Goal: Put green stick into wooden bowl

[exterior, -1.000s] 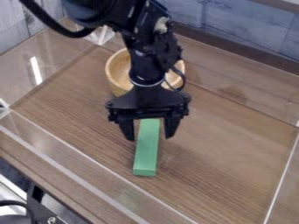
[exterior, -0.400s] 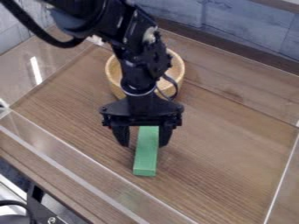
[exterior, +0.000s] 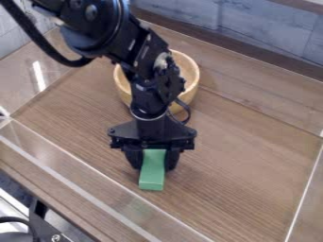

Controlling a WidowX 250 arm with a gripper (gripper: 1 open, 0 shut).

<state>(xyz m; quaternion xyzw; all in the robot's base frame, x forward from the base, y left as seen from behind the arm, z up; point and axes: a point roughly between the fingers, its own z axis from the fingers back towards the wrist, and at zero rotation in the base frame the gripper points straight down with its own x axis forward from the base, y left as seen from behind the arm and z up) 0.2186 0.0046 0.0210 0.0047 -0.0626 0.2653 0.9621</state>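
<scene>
Flat bright green rectangular stick [exterior: 153, 170], lying on the wood-grain tabletop [exterior: 240, 142], clamped at its upper end by the black hand [exterior: 153, 151]; lift and transfer into the round tan wooden bowl [exterior: 190, 68] behind remain outstanding.

A wood-grain table [exterior: 246, 123] carries the green stick [exterior: 153, 171] near its front and the wooden bowl [exterior: 187, 77] farther back.

tool [exterior: 153, 154] lower, seemingly clamping green stick [exterior: 154, 170]
</scene>
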